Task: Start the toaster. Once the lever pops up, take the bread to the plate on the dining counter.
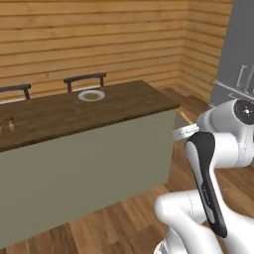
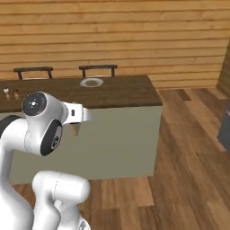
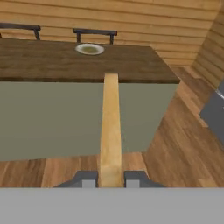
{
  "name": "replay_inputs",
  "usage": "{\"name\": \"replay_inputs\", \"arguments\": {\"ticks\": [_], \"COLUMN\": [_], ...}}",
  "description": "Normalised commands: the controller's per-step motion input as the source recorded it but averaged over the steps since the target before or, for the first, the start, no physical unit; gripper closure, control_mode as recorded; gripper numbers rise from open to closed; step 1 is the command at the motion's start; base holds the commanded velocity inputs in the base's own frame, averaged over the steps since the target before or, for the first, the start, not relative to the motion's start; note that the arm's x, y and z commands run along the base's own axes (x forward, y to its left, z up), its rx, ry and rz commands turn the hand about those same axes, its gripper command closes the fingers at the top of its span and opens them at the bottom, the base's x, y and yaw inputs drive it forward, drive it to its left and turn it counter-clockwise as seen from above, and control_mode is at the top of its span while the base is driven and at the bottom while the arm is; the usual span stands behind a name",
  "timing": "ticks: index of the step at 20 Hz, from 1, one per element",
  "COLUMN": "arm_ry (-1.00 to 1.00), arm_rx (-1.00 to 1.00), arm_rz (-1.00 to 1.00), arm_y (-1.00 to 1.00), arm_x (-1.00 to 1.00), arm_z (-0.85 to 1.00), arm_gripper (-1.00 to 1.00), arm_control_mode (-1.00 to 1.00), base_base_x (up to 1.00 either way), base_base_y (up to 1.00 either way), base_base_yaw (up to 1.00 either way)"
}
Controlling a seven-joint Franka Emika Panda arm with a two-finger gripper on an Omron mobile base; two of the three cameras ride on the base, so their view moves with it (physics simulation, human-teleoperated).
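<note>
The gripper (image 3: 111,178) holds the bread (image 3: 110,131) edge-on between its two finger tips (image 3: 89,178); the jaws pinch the slice at its lower end, one tip on each flat face. In the hand view the slice rises as a narrow tan strip from the tips up across the pale front of the table (image 3: 52,113), and its top end overlaps the near edge of the dark wood slab.

From the right base view, the arm is folded with the hand pointing toward the table (image 2: 121,96), and a small tan corner of the bread (image 2: 76,129) shows just below the white hand. From the left base view, a sliver of the bread (image 1: 184,119) shows past the hand, beside the table's right end.

The plate (image 3: 89,49) sits on the table top near its far edge, well apart from the bread. It is round and shallow, with a darker centre. In the left base view the plate (image 1: 91,95) lies just in front of a dark chair back (image 1: 85,79); a second chair back (image 1: 17,90) stands further left along the same far side. In the right base view the plate (image 2: 91,82) lies below the right-hand chair.

Two small shakers (image 2: 11,93) stand near the left end of the table, well apart from the plate.

The floor (image 2: 188,170) is wood plank, and the wall (image 2: 134,36) behind the table is horizontal board.
</note>
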Motion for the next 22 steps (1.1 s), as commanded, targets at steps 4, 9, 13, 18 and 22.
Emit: {"name": "replay_inputs", "arguments": {"ticks": [4,9,13,18,22], "arm_ry": [0.00,0.00,0.00,0.00,0.00], "arm_rx": [0.00,0.00,0.00,0.00,0.00], "arm_rz": [0.00,0.00,0.00,0.00,0.00], "arm_y": [0.00,0.00,0.00,0.00,0.00], "arm_x": [0.00,0.00,0.00,0.00,0.00], "arm_z": [0.00,0.00,0.00,0.00,0.00], "arm_gripper": [1.00,1.00,1.00,1.00,1.00], "arm_control_mode": [1.00,1.00,1.00,1.00,1.00], "base_base_x": [0.90,0.87,0.82,0.72,0.52], "base_base_y": [-0.11,0.00,0.00,0.00,0.00], "base_base_yaw": [0.32,0.33,0.22,0.15,0.09]}}
